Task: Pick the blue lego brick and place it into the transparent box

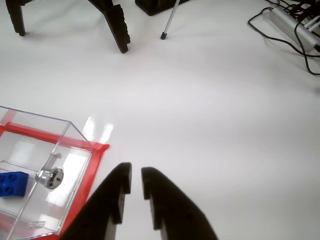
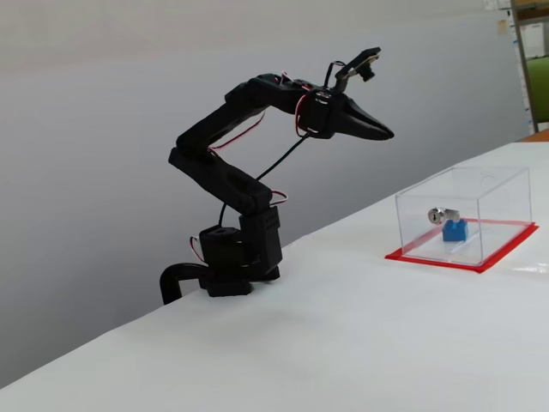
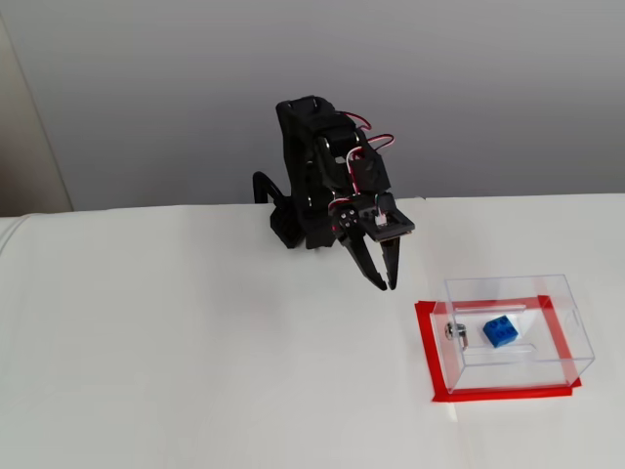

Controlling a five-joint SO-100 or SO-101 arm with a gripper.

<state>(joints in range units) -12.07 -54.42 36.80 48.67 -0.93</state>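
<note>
A black end effector (image 1: 136,176) fills the near edge of the wrist view at 6 o'clock, its two fingers drawn almost together with only a narrow slit between them, carrying nothing. Just beside it, at 8 o'clock, stands the clear box (image 1: 65,131) on its red base edge, and the blue brick (image 1: 12,183) lies inside on the floor of the box, next to the silver lock (image 1: 50,177) fitted in the wall.

In a fixed view from above, the brick (image 3: 499,331) sits near the middle of the box (image 3: 566,315), at 4 o'clock from the end effector (image 3: 386,283), which hangs above the white bench (image 3: 195,352) clear of the box. By these pictures the placing looks done.

The brick appears to be hard, light plastic with smooth faces, likely to slip under a loose pinch; any hold would best fall on two opposite flat sides, below the stud. The thin see-through walls would crowd such a reach from every side, and the box itself looks light enough to slide if knocked.

Farther off in the wrist view, black stand legs (image 1: 117,27) rise at 11 o'clock, a thin metal rod (image 1: 169,22) at 12, and a tangle of cables (image 1: 295,25) at 2, all well apart from the box.
</note>
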